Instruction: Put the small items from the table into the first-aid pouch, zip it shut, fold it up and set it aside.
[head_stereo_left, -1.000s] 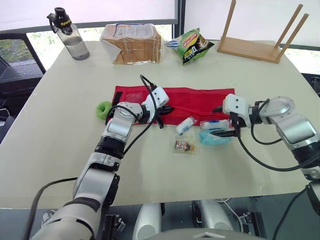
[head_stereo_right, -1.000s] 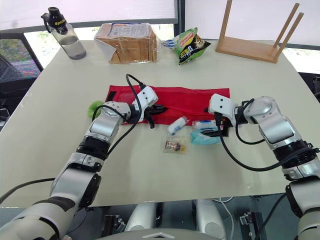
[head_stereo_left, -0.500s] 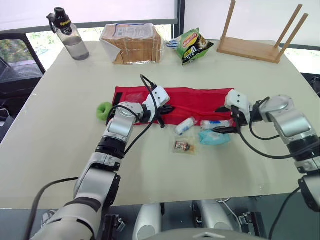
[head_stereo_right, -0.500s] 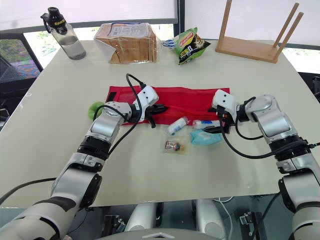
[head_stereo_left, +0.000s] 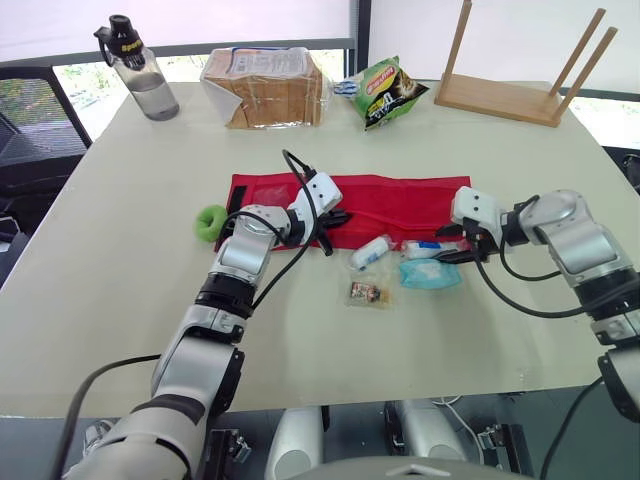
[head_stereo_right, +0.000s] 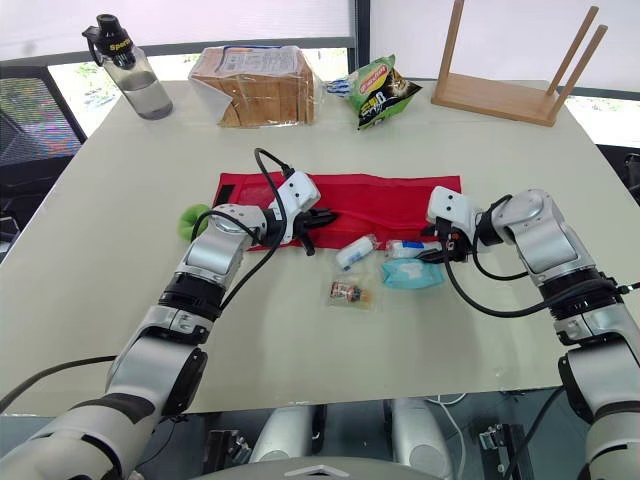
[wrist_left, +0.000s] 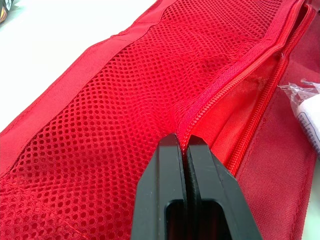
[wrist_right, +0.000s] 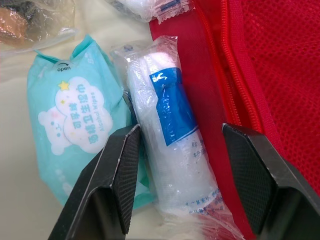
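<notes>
The red first-aid pouch lies unfolded flat at the table's middle. My left gripper is shut on the pouch's mesh pocket edge beside the zipper. My right gripper is open, with one finger on each side of a white bandage roll with a blue label lying along the pouch's near edge. A teal wipes pack touches that roll on its near side. A second white roll and a small clear packet lie just in front of the pouch.
A green tape roll sits left of the pouch. At the back stand a water bottle, a bagged bread loaf, a green snack bag and a wooden rack.
My right gripper has moved off the teal wipes pack toward the pouch and now straddles the blue-labelled roll. The left gripper has stayed on the pouch.
</notes>
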